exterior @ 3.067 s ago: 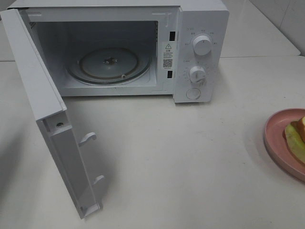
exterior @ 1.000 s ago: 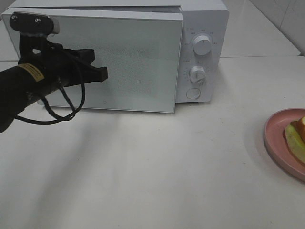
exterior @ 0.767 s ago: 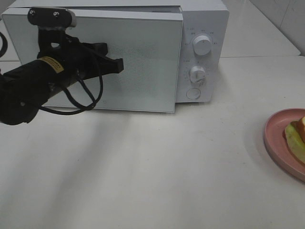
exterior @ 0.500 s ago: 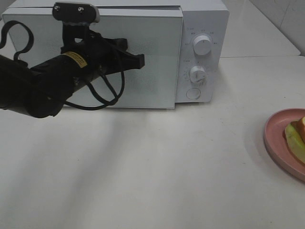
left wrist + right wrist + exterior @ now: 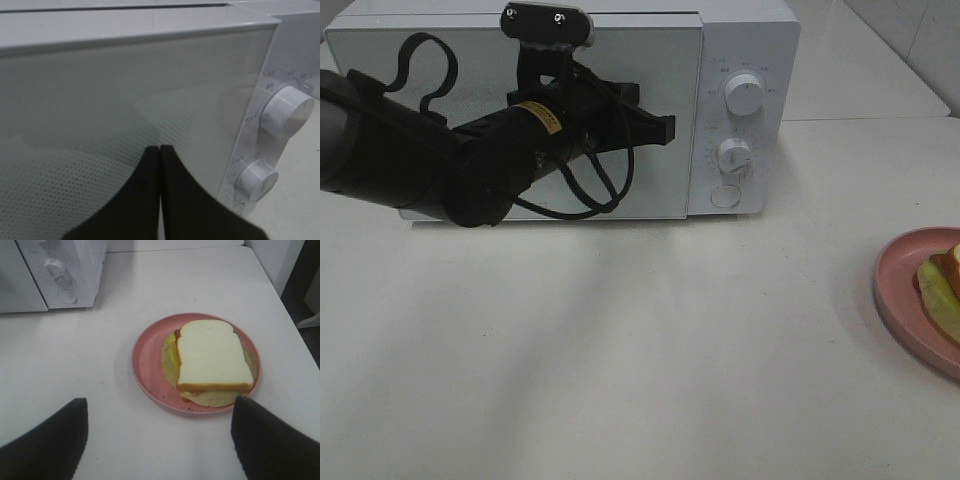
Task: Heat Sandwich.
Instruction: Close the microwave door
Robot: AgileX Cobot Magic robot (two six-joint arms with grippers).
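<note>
Pink plate bearing sandwich, below wide-open empty right gripper, left gripper closed, empty

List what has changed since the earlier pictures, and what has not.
The microwave door, wide open at first, is now shut. The left claw, closed, slid rightward across it toward the knobs. The pink plate with the sandwich stayed put, untouched.
</note>
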